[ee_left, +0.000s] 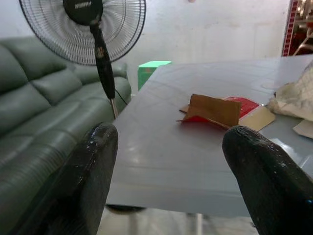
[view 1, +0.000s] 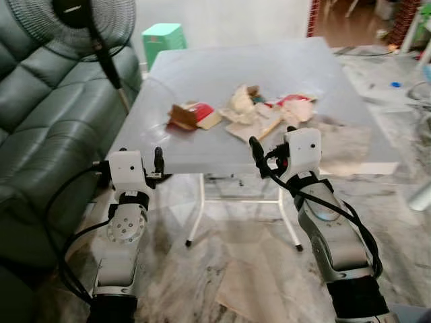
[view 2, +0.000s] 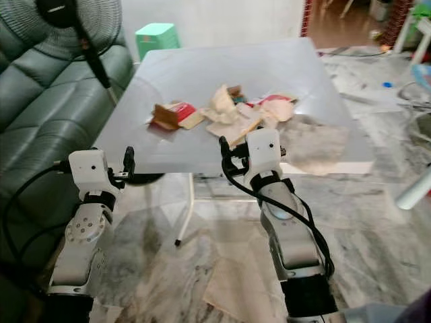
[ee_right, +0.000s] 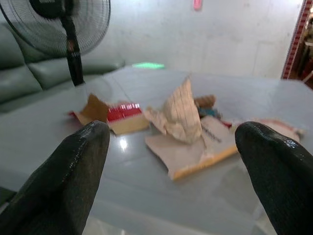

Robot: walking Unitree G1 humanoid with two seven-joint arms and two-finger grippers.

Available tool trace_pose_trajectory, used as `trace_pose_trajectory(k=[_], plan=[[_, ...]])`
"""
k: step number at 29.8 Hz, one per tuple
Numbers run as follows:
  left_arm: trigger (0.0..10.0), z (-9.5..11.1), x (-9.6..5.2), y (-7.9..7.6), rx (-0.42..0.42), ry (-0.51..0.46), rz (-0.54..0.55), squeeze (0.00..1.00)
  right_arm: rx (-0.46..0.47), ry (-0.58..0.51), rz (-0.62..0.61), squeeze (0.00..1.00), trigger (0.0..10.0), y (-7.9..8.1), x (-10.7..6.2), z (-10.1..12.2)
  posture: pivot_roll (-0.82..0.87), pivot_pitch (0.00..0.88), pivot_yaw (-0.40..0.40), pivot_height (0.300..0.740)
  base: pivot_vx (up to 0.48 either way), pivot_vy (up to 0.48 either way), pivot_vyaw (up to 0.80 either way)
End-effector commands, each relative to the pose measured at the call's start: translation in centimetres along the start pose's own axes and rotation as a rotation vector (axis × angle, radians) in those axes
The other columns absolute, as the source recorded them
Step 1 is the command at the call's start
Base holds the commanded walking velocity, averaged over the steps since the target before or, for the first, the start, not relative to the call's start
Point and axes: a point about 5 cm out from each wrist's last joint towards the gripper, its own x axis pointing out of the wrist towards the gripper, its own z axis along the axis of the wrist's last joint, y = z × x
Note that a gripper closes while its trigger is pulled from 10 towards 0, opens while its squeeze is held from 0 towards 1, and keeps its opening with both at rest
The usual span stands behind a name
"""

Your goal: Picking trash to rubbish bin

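Left eye view, progress: nothing looks picked up yet; the trash sits in a loose heap at the centre of the grey table [view 1: 202,74], so by my reading the whole job is still ahead.
Trash, left part: a torn red and brown carton [view 1: 194,115] sits folded, its brown flap raised, a little left of frame centre.
Trash, right part: crumpled paper [view 1: 243,100] and flattened card [view 1: 259,124] touch each other just right of the carton, with red-and-white wrappers [view 1: 296,104] beside them.
Rubbish bin: I cannot pick one out (the green stool [view 1: 163,37] at the upper left is no bin).
Left gripper [view 1: 159,161]: lower left, at the table's near edge, fingers spread apart, holding nothing.
Right gripper [view 1: 273,145]: lower centre, just short of the card, fingers wide apart, touching nothing.
Surroundings: a sofa [view 1: 40,128] and standing fan [view 1: 84,20] fill the left side.
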Motion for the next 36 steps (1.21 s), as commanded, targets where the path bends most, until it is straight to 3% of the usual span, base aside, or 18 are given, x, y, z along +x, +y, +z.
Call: trace_pose_trajectory(k=[1,10,36], plan=[[10.0,0.5,0.3,0.0,0.003,-0.014,-0.002,0.00,-0.004,-0.018,-0.005,1.00,10.0,-0.1,0.0,0.4,-0.04,0.042,0.081,0.740,0.000,0.000,0.00],[10.0,1.3,0.3,-0.2,-0.033,-0.046,-0.025,0.00,-0.044,-0.040,0.026,1.00,10.0,0.5,0.0,0.7,-0.04,0.045,0.076,0.740,0.031,0.000,0.00],[10.0,1.2,0.3,-0.7,-0.049,-0.041,-0.038,0.00,-0.073,-0.062,0.066,1.00,10.0,1.2,0.1,1.0,-0.04,0.041,0.073,0.740,0.435,0.000,0.00]])
